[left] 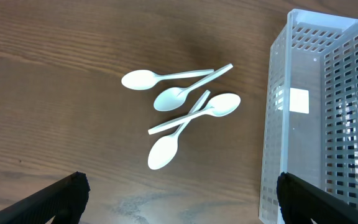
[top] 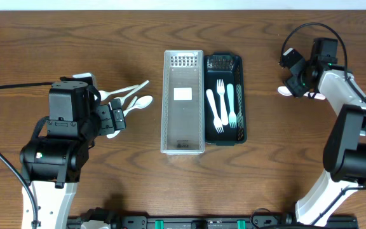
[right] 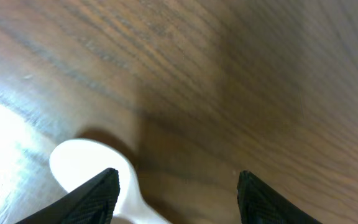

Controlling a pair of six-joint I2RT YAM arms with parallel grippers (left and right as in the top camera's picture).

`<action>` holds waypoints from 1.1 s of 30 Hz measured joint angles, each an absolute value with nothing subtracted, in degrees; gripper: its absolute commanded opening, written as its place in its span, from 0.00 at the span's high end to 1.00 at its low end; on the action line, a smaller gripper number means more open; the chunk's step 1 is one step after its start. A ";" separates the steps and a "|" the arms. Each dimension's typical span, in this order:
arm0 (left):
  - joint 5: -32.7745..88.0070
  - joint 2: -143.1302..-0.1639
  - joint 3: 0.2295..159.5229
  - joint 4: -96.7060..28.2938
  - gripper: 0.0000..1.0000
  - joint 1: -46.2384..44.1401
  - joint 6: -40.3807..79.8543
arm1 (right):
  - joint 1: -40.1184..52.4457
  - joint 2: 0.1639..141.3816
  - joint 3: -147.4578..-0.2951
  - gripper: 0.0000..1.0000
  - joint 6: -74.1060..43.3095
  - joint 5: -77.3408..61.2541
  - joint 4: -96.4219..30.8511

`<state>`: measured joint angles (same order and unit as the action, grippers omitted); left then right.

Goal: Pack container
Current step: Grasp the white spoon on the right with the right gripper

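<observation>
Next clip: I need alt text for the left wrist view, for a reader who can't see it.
Four white plastic spoons lie in a loose, overlapping cluster on the wooden table, beside a pale grey perforated container. The left pincer hangs open above them, dark fingertips at the bottom corners.

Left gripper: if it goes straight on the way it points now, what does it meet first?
Probably the nearest white spoon, lying on the table between the open left gripper's fingers. Depth is unclear; it may land just beside it.
</observation>
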<state>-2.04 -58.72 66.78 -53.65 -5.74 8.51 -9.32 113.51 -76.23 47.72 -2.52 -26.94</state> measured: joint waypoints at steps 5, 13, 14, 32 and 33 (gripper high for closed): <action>-2.04 -58.72 66.78 -53.65 0.02 -5.74 8.51 | -9.32 112.64 -76.23 0.36 50.92 -2.76 -29.80; -2.04 -58.72 66.78 -53.65 0.02 -5.74 8.51 | -10.70 112.64 -76.20 0.36 55.37 -3.03 -31.97; -2.04 -58.72 66.78 -53.65 0.02 -5.74 8.51 | -11.14 112.64 -76.20 0.37 55.75 -3.05 -31.99; -2.04 -58.72 66.78 -53.65 0.02 -5.74 8.51 | -14.76 116.79 -76.23 0.49 57.23 -8.23 -32.05; -2.04 -58.72 66.78 -53.65 0.02 -5.74 8.51 | -14.76 116.84 -76.23 0.54 57.23 -8.45 -32.12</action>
